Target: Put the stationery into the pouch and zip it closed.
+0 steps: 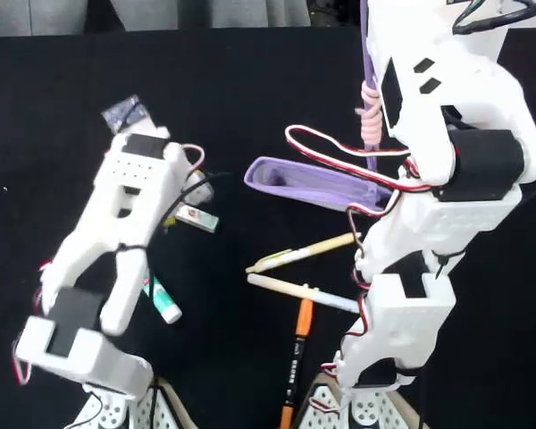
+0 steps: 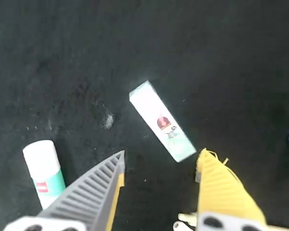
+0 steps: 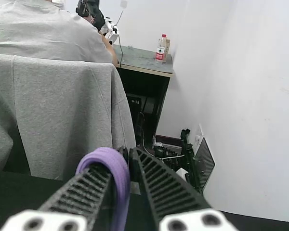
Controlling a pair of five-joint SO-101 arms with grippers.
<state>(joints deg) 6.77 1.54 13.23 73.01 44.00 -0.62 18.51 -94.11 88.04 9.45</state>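
Nothing looks packed yet: left arm's jaws hang open over the eraser [image 2: 162, 126], right arm's jaws clamp the strap [image 3: 103, 155] of the open purple pouch [image 1: 313, 183], and pens [image 1: 304, 253] lie loose mid-frame.

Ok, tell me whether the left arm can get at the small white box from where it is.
Probably yes. The left gripper is open over the table, and the white box lies uncovered just ahead of the gap between its fingers. The glue stick lies apart from it.
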